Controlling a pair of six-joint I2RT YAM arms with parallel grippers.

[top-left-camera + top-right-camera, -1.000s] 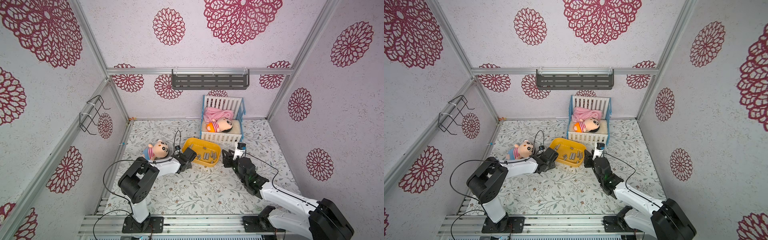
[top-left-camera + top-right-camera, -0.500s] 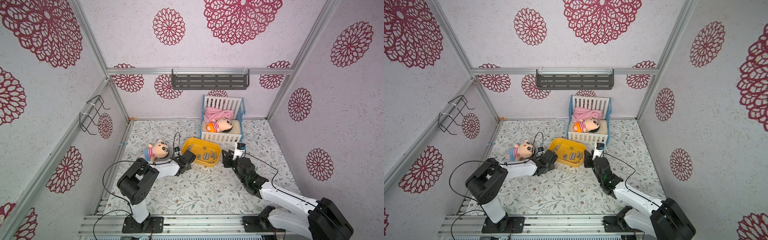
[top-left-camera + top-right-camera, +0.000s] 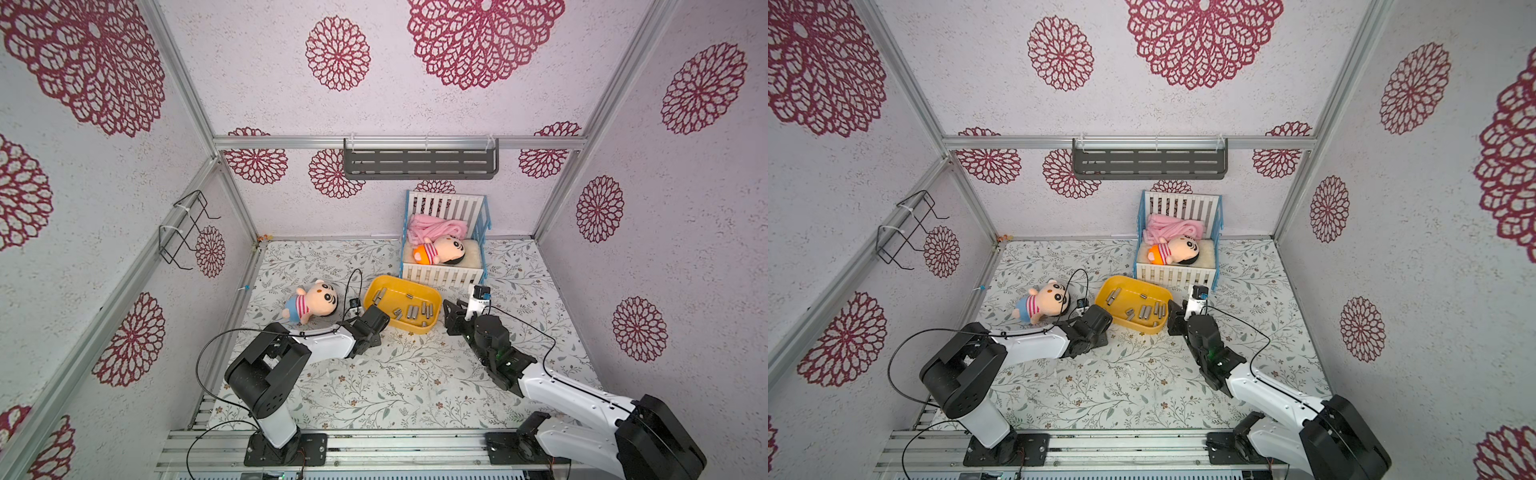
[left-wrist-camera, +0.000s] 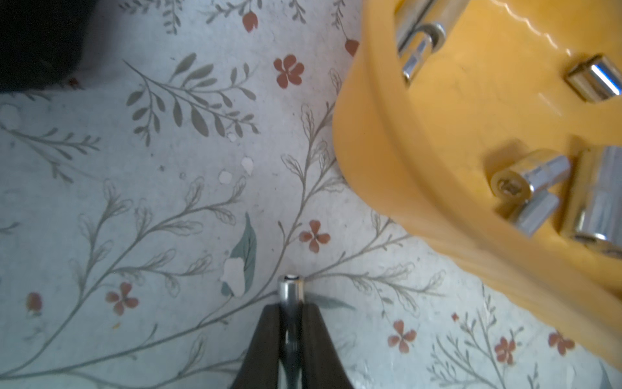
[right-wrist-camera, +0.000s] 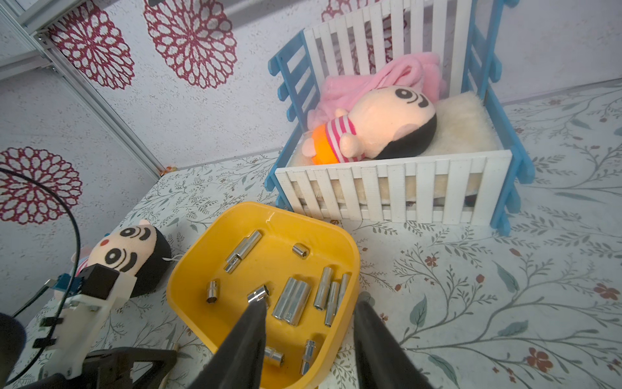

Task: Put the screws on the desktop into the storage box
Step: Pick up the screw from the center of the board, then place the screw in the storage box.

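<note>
Screws [image 5: 292, 303]: most already lie loose in the storage box [image 5: 188, 289], which sits on the desk [image 4: 168, 202] just in front of the crib [image 5: 387, 195]. One screw [image 4: 291, 286] is outside the box, pinched in your left claw [image 4: 291, 304]. The jaws are closed tight on it, with its axis running along the fingers and its tip poking out past them. My read: that gives the pads a long contact line, so a round part won't roll out. The screw is just beside the box's outer wall, low over the desk. You can't tell whether it's lifted clear or touching.

Your right claw [image 5: 309, 304] is roughly half open and holds nothing. It hangs by the box's rim on the opposite side, probably to keep out of the left arm's path.

What each view gives you:
- Left wrist: the only view of the grip itself. In both top views the wrist body covers the claw and the screw.
- Right wrist: the box contents clearly, plus the empty gap between its own fingers.
- Top views: the layout. The arms flank the box, and the plush doll [image 3: 311, 301] lies on the left arm's side, apart from the box.

Likely next: lift, clear the rim, release.
</note>
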